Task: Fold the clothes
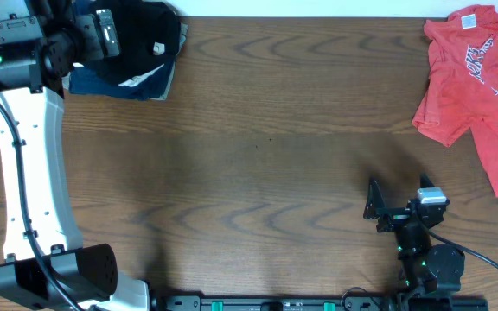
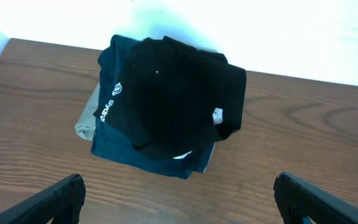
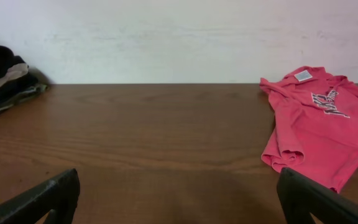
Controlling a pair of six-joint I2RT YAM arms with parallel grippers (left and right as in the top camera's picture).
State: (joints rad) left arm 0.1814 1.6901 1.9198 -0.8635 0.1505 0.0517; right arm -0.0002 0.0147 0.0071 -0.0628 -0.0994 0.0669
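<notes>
The red shirt (image 1: 469, 82) looks limp and light; I'd pinch its hem corners. Left claw (image 2: 182, 202) and right claw (image 3: 179, 199) both gape, empty.

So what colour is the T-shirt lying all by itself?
The T-shirt is coral red with white print. The right wrist view shows it best.

Some legible print on the clothes (image 2: 166, 93)

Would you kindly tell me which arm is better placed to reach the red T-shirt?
Right: the right gripper stands open on the same side as the red T-shirt; the left gripper hangs over the dark stack opposite.
</notes>
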